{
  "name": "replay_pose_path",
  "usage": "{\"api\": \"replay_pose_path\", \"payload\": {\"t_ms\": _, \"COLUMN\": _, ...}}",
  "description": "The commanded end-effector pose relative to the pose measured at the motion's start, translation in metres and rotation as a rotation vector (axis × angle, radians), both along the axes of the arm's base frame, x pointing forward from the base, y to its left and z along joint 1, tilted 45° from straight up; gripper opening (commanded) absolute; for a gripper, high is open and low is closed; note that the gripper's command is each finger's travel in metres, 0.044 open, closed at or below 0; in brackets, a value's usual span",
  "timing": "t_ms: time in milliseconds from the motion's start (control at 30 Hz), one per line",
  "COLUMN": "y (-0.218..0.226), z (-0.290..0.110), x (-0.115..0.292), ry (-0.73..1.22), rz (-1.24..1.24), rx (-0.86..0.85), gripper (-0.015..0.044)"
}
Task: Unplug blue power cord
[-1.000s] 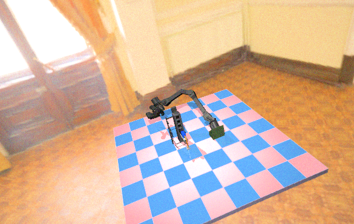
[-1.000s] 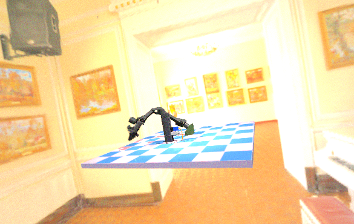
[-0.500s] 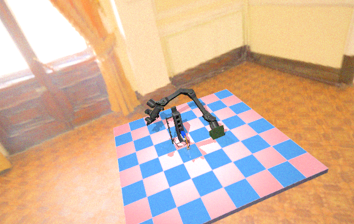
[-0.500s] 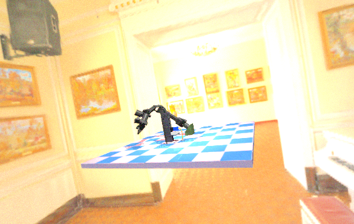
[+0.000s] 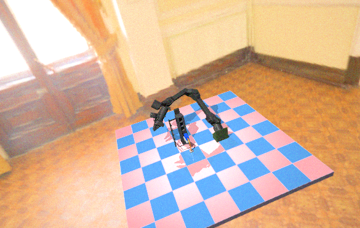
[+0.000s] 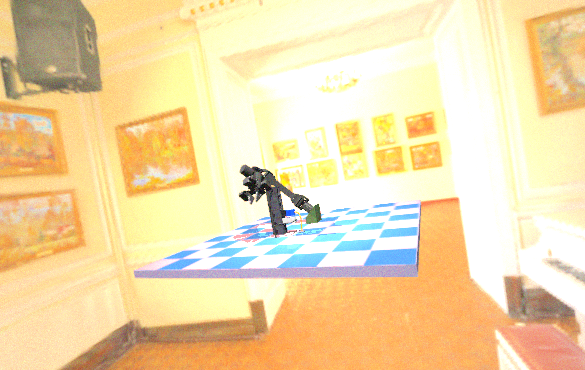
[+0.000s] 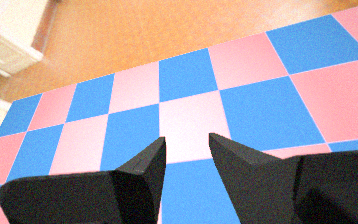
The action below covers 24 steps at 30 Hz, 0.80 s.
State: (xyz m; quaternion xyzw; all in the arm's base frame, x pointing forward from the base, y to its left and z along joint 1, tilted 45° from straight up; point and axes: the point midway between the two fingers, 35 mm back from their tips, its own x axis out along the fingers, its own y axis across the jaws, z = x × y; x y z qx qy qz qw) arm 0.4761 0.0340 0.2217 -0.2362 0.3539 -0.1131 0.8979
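The tool hangs partly spread with nothing between its fingers, pointing down at the checkered desk. In the top view it hovers just beside the upright dark power strip. The blue power cord's plug sits low on the strip's far side, apart from the tool.

I can read no text, label, brand, number or sign in any view. The dark upright power strip beside my fingers shows no readable marking. The gold-framed paintings on the walls far behind my fingers are too blurred to read, and so is the dark grey box-shaped loudspeaker.
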Motion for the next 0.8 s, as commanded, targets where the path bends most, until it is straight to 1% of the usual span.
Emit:
{"api": "replay_pose_path", "payload": {"t_ms": 0, "y": 0.038, "z": -0.021, "x": -0.012, "ry": 0.101, "rz": 0.132, "rx": -0.061, "gripper": 0.016}}
{"api": "replay_pose_path", "payload": {"t_ms": 133, "y": 0.066, "z": -0.044, "x": -0.029, "ry": 0.219, "rz": 0.247, "rx": -0.138, "gripper": 0.016}}
{"api": "replay_pose_path", "payload": {"t_ms": 233, "y": 0.079, "z": -0.058, "x": -0.039, "ry": 0.289, "rz": 0.309, "rx": -0.183, "gripper": 0.016}}
{"api": "replay_pose_path", "payload": {"t_ms": 367, "y": 0.096, "z": -0.095, "x": -0.07, "ry": 0.489, "rz": 0.44, "rx": -0.296, "gripper": 0.016}}
{"api": "replay_pose_path", "payload": {"t_ms": 533, "y": 0.101, "z": -0.124, "x": -0.102, "ry": 0.685, "rz": 0.553, "rx": -0.412, "gripper": 0.016}}
{"api": "replay_pose_path", "payload": {"t_ms": 600, "y": 0.095, "z": -0.138, "x": -0.122, "ry": 0.823, "rz": 0.608, "rx": -0.495, "gripper": 0.016}}
{"api": "replay_pose_path", "payload": {"t_ms": 767, "y": 0.063, "z": -0.165, "x": -0.184, "ry": 1.3, "rz": 0.789, "rx": -0.762, "gripper": 0.016}}
